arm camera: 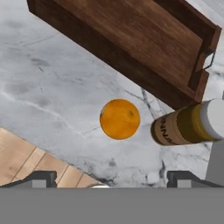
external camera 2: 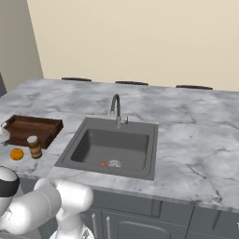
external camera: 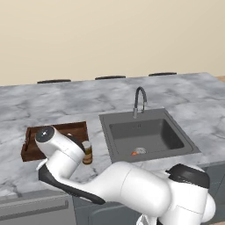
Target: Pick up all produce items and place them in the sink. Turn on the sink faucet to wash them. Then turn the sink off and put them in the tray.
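Grey marble counter [arm camera: 57, 96] lies under the gripper [arm camera: 111, 177], whose jaws stand wide and empty. Between them, straight ahead and below, sits the orange fruit [arm camera: 120, 119], beside the jar [arm camera: 188, 123] and near the tray [arm camera: 131, 39]. It looks well lined up for a straight descent.

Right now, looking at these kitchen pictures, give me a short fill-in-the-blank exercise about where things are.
1. The small orange-red piece lies inside the ____, beside the round silver drain.
2. The round orange fruit rests on the marble counter, between the wooden tray and the counter's ____ edge.
3. The brown jar stands beside the fruit with a ____ lid.
4. The gripper hovers over the fruit with its jaws ____.

Missing words: sink; front; pale; open
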Controlling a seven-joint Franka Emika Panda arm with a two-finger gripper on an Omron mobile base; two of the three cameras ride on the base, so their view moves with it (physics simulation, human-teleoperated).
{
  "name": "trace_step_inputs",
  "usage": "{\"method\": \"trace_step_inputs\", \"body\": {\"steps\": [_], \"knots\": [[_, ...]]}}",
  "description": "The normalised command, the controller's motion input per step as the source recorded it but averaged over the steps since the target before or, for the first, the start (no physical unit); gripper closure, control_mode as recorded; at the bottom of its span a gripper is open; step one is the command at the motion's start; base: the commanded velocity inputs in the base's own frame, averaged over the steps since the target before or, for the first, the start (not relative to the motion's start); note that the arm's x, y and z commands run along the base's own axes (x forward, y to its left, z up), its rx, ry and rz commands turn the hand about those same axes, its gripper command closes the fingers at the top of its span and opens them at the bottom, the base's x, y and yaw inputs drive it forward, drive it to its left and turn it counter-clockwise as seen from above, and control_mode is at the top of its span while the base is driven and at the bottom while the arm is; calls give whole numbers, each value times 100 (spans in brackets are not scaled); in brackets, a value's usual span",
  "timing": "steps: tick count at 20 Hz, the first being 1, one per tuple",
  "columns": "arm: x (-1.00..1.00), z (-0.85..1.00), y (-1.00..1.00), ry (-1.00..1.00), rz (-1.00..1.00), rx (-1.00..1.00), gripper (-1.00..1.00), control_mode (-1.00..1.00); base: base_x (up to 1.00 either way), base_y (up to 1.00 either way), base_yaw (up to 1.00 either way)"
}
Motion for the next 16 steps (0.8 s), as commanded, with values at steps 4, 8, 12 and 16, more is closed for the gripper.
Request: {"method": "trace_step_inputs", "body": {"steps": [4, 8, 12, 16], "knots": [[9, 0, -2, -4, 0, 0, -100, -100, 0, 0, 0], [11, -1, 0, -3, 0, 0, -100, -100, 0, 0, 0], [14, -4, 0, -1, 0, 0, -100, -100, 0, 0, 0], [9, -5, -2, 0, 0, 0, -100, -100, 0, 0, 0]]}}
